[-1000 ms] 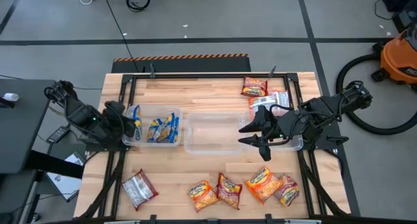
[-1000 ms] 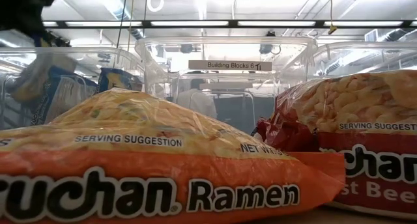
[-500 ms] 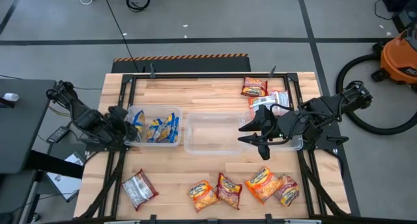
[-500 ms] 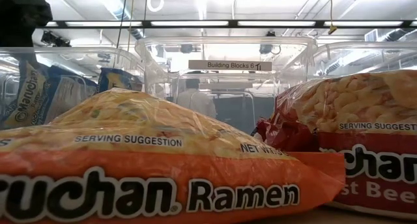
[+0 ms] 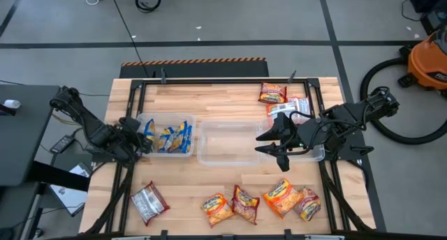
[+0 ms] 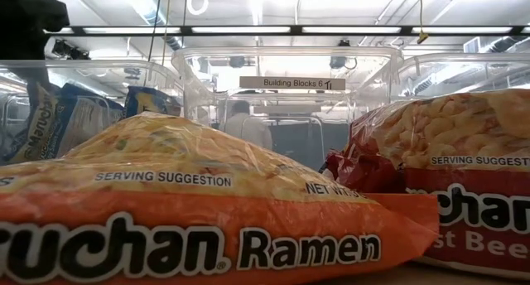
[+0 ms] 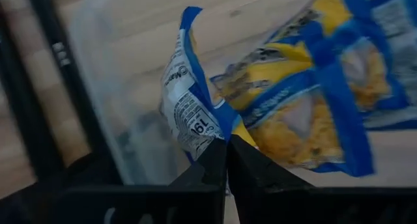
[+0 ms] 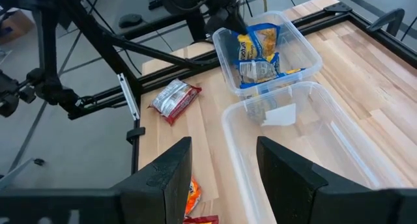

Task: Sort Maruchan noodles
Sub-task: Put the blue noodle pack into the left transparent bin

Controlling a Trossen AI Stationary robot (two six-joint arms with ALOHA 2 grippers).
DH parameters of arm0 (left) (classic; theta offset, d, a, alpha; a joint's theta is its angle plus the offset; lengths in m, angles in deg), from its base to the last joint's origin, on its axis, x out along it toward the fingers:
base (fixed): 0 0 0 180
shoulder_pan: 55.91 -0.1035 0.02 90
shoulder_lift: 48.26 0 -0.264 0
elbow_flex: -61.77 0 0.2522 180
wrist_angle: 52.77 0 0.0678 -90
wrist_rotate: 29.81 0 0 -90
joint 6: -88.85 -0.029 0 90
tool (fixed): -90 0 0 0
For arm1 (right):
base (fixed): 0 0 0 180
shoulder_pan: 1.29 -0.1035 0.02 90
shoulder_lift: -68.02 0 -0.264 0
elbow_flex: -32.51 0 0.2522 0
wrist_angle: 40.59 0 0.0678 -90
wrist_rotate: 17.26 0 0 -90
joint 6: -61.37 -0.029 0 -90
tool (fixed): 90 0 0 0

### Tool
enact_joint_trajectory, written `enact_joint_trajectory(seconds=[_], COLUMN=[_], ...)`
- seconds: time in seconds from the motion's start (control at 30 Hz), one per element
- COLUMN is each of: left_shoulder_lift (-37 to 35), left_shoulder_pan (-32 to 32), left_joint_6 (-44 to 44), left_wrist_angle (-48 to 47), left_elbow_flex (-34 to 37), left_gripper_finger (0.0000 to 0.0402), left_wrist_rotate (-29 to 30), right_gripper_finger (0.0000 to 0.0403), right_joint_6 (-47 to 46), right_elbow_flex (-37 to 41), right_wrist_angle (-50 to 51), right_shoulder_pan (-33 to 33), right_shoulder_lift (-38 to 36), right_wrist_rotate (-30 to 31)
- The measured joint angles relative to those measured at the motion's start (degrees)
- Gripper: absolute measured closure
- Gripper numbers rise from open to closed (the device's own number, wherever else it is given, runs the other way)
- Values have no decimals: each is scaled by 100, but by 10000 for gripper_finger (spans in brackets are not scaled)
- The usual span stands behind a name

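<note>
Blue-and-white Maruchan packets are stacked in the left clear bin, one of them tipped up at the bin's left wall right by the left end effector, whose tips are seen nearly pinched together. "Maruchan Ramen" and "SERVING SUGGESTION" can be read on the orange packet up front. "Building Blocks 6" is printed on the middle bin. The right end effector is held part open over that bin, gripping nothing.
</note>
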Motion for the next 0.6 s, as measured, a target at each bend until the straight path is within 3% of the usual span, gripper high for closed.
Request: enact_joint_trajectory(seconds=[0.23,0.37,0.6], left_shoulder_lift=[66,45,19], left_shoulder_pan=[-271,-451,-762], left_joint_6=[-167,-498,-1062], left_wrist_angle=[91,89,-380], left_elbow_flex=[2,-108,-1195], left_gripper_finger=[351,300,198], left_wrist_rotate=[-410,-764,-403], right_gripper_finger=[224,224,224], right_joint_6=[-20,16,468], right_elbow_flex=[0,0,0], right_wrist_angle=[-1,0,0], right_shoulder_pan=[-5,-28,13], right_shoulder_lift=[0,0,0], right_wrist_rotate=[-13,-57,-66])
